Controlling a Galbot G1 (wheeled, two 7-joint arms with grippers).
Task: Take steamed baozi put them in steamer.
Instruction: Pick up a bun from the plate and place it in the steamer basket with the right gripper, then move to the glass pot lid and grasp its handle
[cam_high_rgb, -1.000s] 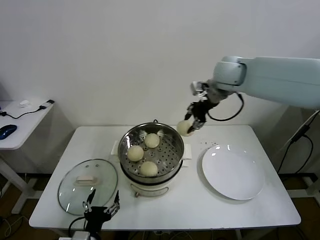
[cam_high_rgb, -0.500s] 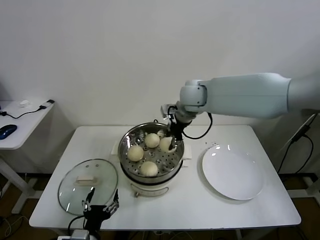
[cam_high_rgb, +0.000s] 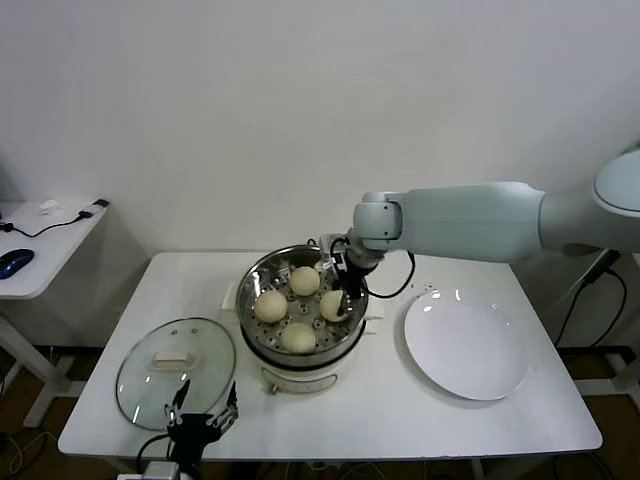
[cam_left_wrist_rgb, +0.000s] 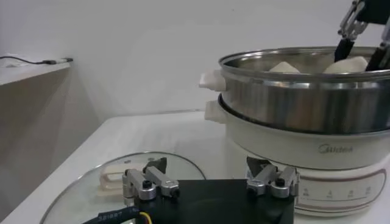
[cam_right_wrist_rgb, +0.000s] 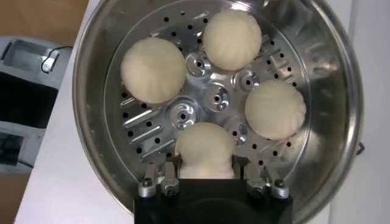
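While the steamer (cam_high_rgb: 303, 312) wall hems in the right end effector (cam_high_rgb: 338, 296), its fingers well parted around the fourth steamed baozi (cam_right_wrist_rgb: 205, 150), the left end effector (cam_high_rgb: 203, 414) idles open off the tabletop (cam_high_rgb: 400, 400) edge.

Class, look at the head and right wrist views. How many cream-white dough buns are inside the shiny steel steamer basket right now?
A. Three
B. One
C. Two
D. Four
D. The right wrist view shows four cream-white dough buns on the perforated floor of the shiny steel steamer basket, the nearest one between the fingers of the right claw; the flat white plate holds none.
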